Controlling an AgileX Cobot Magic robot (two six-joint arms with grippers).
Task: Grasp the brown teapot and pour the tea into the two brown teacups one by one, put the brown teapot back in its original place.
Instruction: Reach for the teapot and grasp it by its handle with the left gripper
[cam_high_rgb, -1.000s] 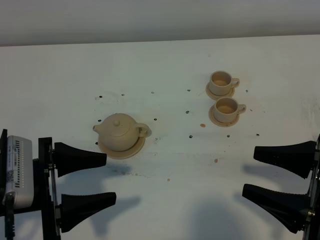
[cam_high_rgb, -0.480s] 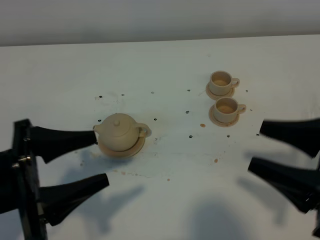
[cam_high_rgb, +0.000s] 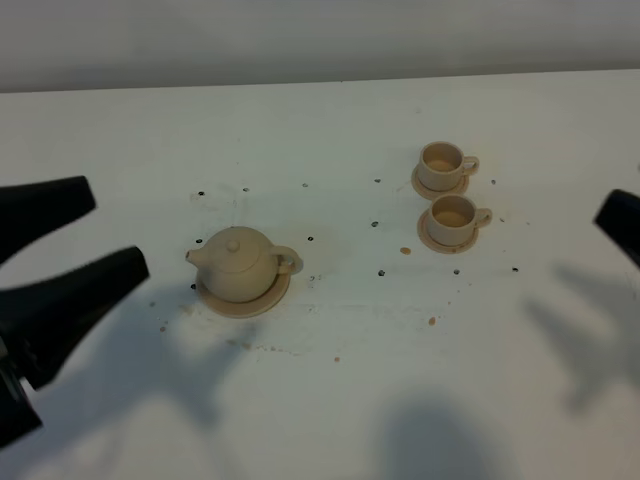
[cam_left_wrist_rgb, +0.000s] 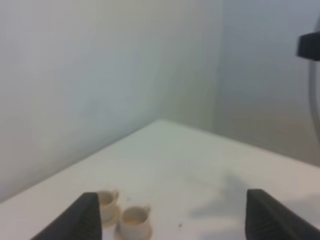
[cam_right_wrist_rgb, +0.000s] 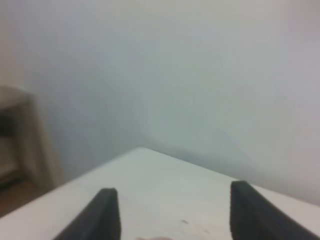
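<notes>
The brown teapot (cam_high_rgb: 238, 262) looks like hard, smooth ceramic. I judge it brittle, slippery and heavier if full, with a lid that may shift when tipped. I would take it by the loop handle at its 3 o'clock; the spout points to 9. Squat, beige-tan and knob-lidded, it sits on its saucer (cam_high_rgb: 245, 308) at 8 o'clock on the surface (cam_high_rgb: 330, 400), with the two brown teacups (cam_high_rgb: 441, 162) at 2 o'clock. My left tool (cam_high_rgb: 118, 228) and right tool (cam_right_wrist_rgb: 175, 215) both gape, holding nothing.

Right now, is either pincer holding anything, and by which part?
Nothing is held. The left pincer and right pincer both stand open and empty, away from the brown teapot, which sits on its saucer.
</notes>
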